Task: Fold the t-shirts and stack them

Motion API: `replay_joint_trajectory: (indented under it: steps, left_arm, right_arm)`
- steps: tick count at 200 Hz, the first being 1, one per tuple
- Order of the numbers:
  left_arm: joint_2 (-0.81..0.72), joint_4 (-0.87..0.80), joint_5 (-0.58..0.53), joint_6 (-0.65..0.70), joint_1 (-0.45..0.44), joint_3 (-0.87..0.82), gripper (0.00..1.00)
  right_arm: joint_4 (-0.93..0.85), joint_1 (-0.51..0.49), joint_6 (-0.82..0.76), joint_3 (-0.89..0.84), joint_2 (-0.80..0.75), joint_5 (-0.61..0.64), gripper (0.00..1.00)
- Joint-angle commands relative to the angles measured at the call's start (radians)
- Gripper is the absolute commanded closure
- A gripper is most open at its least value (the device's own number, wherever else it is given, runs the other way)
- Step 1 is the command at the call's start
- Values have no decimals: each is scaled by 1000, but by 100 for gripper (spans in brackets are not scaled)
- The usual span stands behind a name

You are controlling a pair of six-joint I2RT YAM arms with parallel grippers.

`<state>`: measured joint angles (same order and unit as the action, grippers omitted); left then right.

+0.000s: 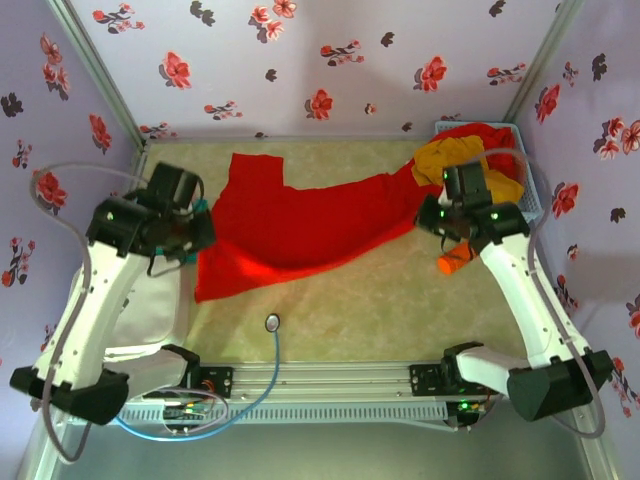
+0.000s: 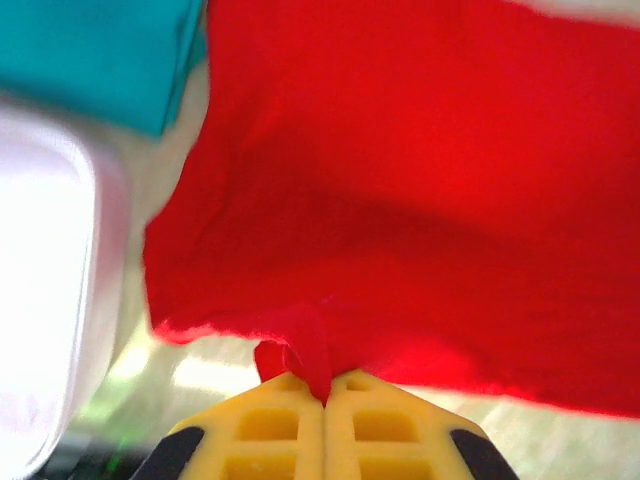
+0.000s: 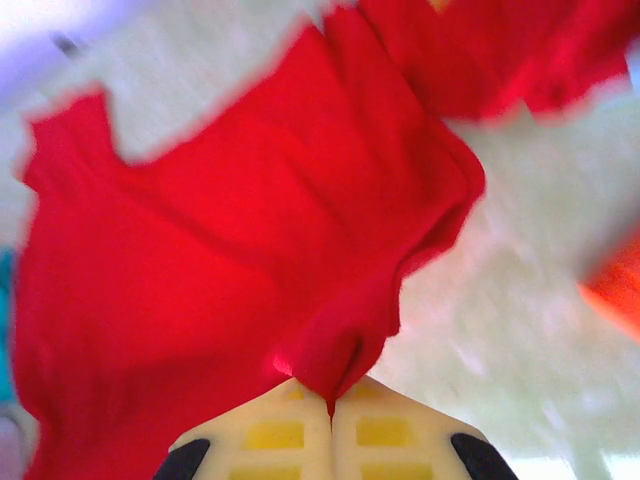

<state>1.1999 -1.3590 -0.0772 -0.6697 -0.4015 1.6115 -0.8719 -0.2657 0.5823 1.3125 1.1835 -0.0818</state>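
A bright red t-shirt (image 1: 300, 225) hangs stretched between both grippers across the middle of the table. In the left wrist view my left gripper (image 2: 325, 385) is shut on a pinch of that red t-shirt's (image 2: 420, 200) edge. My right gripper (image 3: 332, 395) is likewise shut on a fold of the red t-shirt (image 3: 230, 250). From above, the left gripper (image 1: 195, 240) holds the shirt's near-left end and the right gripper (image 1: 432, 215) its far-right end. A teal t-shirt (image 2: 100, 50) lies just beyond the left gripper. A mustard-yellow t-shirt (image 1: 448, 157) and another red one (image 1: 482, 135) are heaped in the basket.
The pale blue mesh basket (image 1: 528, 190) stands at the back right corner. A white tray-like thing (image 1: 150, 310) lies under the left arm. An orange object (image 1: 455, 263) sits beside the right arm. A cable with a round end (image 1: 272, 322) lies near the front rail. Flowered walls enclose the table.
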Motion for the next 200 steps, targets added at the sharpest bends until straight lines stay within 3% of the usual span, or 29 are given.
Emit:
replay_joint_trajectory:
  steps: [1, 45, 71, 87, 130, 200]
  left_arm:
    - [97, 113, -26, 143, 68, 187, 100]
    - [361, 97, -20, 280, 134, 762, 100]
    - [453, 107, 60, 402, 134, 1060, 100]
    - [386, 202, 86, 456, 134, 995, 100]
    - [25, 614, 236, 524, 133, 547, 100]
    - [-155, 534, 266, 577, 132, 594, 100]
  right_arm:
    - [174, 19, -27, 116, 65, 62, 100]
    - [385, 68, -13, 313, 147, 48, 100]
    - [487, 66, -17, 377, 124, 23, 100]
    - [544, 68, -32, 367, 79, 15, 100]
    - [693, 66, -72, 249, -107, -38, 100]
    - [689, 66, -88, 176, -342, -154, 100]
